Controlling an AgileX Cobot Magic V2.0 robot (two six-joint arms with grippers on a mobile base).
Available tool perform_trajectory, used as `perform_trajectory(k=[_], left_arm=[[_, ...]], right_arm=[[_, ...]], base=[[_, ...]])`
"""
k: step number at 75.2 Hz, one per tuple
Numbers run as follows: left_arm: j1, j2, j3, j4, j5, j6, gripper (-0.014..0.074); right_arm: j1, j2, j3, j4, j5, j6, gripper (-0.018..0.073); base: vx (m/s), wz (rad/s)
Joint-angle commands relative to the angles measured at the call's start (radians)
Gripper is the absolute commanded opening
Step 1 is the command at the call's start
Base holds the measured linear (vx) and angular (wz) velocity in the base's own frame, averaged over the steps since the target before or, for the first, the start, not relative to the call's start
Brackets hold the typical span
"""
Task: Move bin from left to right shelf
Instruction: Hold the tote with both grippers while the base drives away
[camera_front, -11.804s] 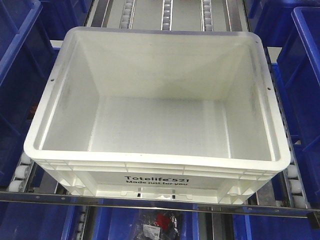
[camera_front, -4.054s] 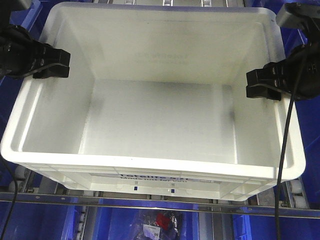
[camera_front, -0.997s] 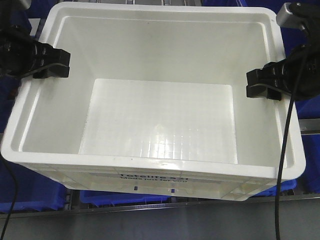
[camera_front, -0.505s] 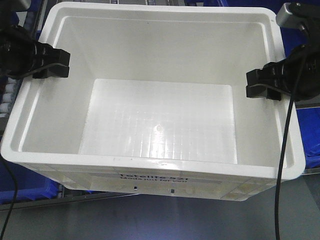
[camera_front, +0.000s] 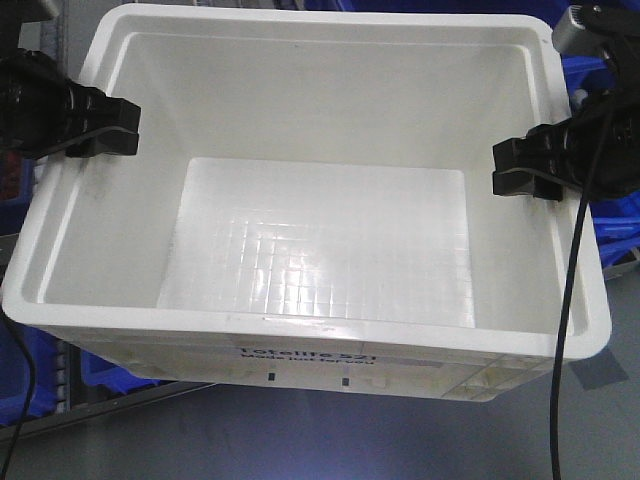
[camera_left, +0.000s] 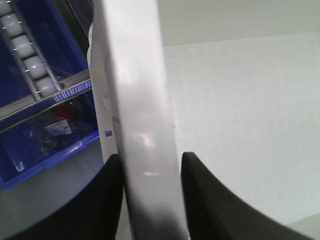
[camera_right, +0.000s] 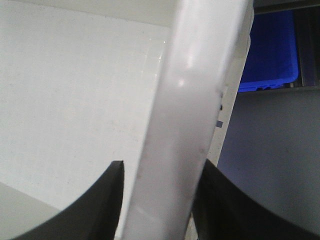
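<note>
White bin (camera_front: 320, 110): left hand (camera_front: 108, 128), right hand (camera_front: 512, 170) clamp opposite side rims.

Large white rectangular plastic bin (camera_front: 320, 110), open top up and close to level, filling most of the front view. Empty inside, with a glossy grid-patterned floor. Thick smooth rim, ribbed band beneath it, blurred black "Totelife" print on the near wall. Pinched at the left rim by the left gripper (camera_front: 112, 128), at the right rim by the right gripper (camera_front: 515, 170)
</note>
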Motion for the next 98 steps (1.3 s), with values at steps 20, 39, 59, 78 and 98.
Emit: perform_trajectory(k=[20,39,59,78,98], left_arm=[[-0.009,-0.059,-0.040,-0.078,-0.053,0.046,0.0003],[-0.009,-0.059,-0.040,-0.078,-0.053,0.046,0.0003],[-0.009,-0.059,-0.040,-0.078,-0.053,0.046,0.0003],[-0.009,-0.059,-0.040,-0.078,-0.053,0.046,0.0003],[-0.009,-0.059,-0.040,-0.078,-0.053,0.046,0.0003]], right_arm=[[-0.004,-0.032,-0.035,0.001,-0.096,-0.018,-0.0005],[-0.004,-0.032,-0.035,0.001,-0.093,-0.018,-0.0005],[-0.004,-0.032,-0.035,0.001,-0.092,-0.018,-0.0005],[-0.004,-0.032,-0.035,0.001,-0.092,-0.018,-0.0005],[-0.004,-0.032,-0.035,0.001,-0.092,-0.018,-0.0005]], base=[[-0.05,-0.50],[-0.02,-0.63],[0.01,-0.58],[0.06,-0.44],[0.10,-0.39]])
